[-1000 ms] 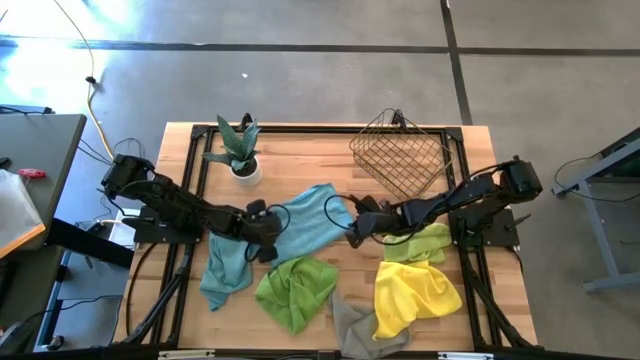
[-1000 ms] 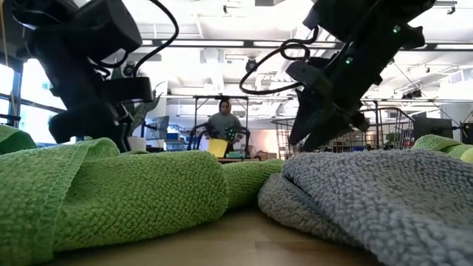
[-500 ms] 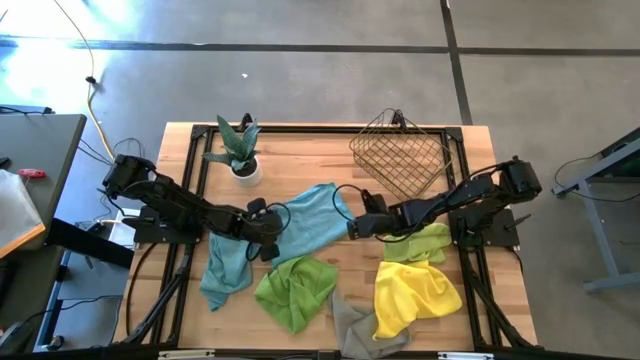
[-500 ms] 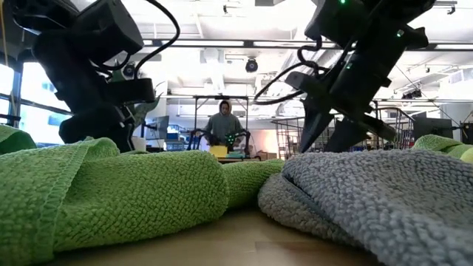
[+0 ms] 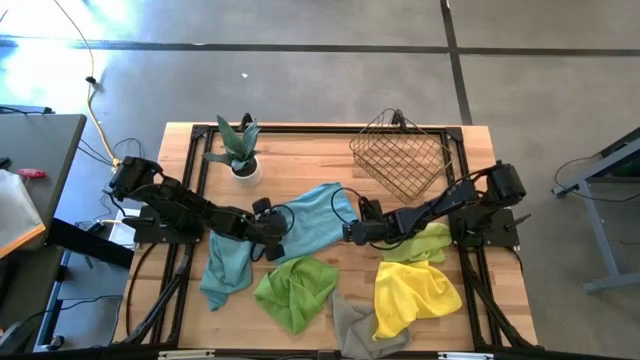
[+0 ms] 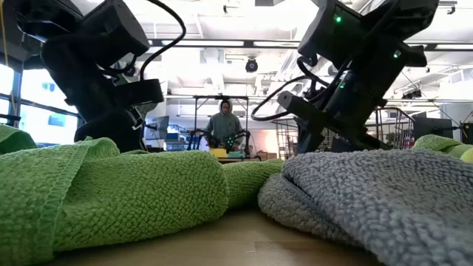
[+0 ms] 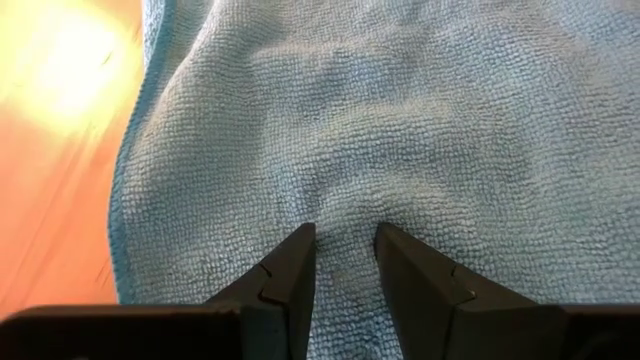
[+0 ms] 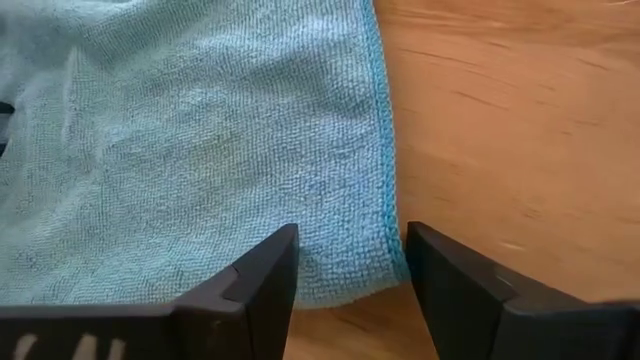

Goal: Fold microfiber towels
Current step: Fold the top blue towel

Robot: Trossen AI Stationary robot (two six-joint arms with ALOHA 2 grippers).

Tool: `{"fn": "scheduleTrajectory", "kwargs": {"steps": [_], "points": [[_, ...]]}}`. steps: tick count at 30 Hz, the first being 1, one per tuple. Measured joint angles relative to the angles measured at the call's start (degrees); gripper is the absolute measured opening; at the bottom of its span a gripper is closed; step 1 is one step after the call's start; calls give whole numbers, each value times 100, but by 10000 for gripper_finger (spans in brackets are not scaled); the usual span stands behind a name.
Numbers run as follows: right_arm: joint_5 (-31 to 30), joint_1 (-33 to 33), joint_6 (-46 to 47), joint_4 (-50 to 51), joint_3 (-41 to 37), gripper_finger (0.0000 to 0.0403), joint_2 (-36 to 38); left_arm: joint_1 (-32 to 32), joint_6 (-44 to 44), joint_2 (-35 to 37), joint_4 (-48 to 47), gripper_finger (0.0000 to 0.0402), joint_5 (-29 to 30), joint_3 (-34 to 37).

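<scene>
**Both grippers on the centre teal towel**

Teal-blue towel (image 5: 310,222) lies rumpled mid-table, fine looped pile, stitched hem. Left gripper (image 7: 343,245) has its wedge fingers part open over it. Right gripper (image 8: 350,255) has jaws apart, straddling the towel's hemmed corner; contact looks likely but unclear. Lime green towel (image 6: 111,196) and grey towel (image 6: 369,196) sit bunched at the front, coarser nap.

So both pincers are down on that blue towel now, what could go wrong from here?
The right pincer straddles only the hemmed corner of the teal-blue towel, so that edge could slip free when it closes. The left pincer is part open over the mid-cloth, which may bunch rather than fold. The lime green towel lies against the blue one and might drag along.
</scene>
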State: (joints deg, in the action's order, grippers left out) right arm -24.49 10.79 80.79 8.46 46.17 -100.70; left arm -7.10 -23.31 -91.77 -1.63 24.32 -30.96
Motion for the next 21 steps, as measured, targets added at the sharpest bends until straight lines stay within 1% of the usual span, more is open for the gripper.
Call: {"fn": "scheduleTrajectory", "kwargs": {"steps": [2,4,14,18,21], "points": [[24,-6,-108,12,-4,166,53,1,0,0,-6,101,-22,0],[48,-11,-194,44,-12,145,83,1,-2,0,-11,101,-26,0],[94,-18,-778,94,-22,12,94,-4,-2,0,16,101,17,7],[100,-76,-1087,109,-22,9,94,-4,3,78,-30,101,82,-50],[171,-167,-1379,173,-12,4,102,-1,141,196,-152,101,-9,-110]]}}
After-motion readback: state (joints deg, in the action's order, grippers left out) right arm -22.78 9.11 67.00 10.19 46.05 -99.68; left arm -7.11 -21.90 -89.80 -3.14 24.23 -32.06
